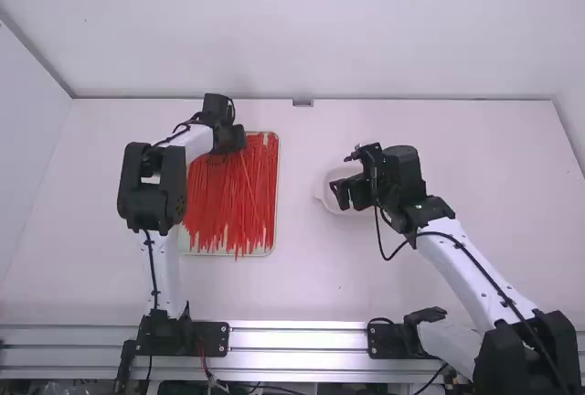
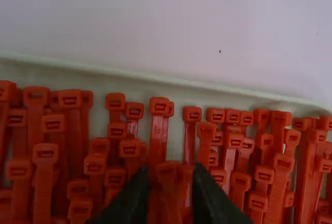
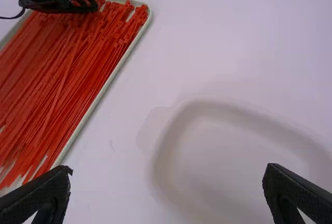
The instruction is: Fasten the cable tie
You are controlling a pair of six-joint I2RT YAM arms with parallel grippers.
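White table (image 1: pixel 457 185) with white walls around it carries a flat tray (image 1: pixel 275 196) on its left half, closer to the far edge than the near one. Lots of orange cable ties (image 1: pixel 233 198) lie in the tray in a big pile. Their square heads line up along the tray's far rim (image 2: pixel 155 76).

The left gripper (image 1: pixel 224 144) is down at that far rim, right on the tie heads. Its two fingers (image 2: pixel 136 199) are close together with tie heads between them. It looks like they pinch no tie, but the spot between them is hard to see.

A white dish (image 1: pixel 325 196) sits near the middle of the table, just to the right of the tray and not touching it. The right gripper (image 1: pixel 345 189) hangs over this dish. Its fingers (image 3: pixel 39 193) are spread wide apart and hold nothing.

From the right wrist view the tray (image 3: pixel 124 53), the ties (image 3: pixel 52 79) and the left gripper (image 3: pixel 85 3) lie to the left of the dish.
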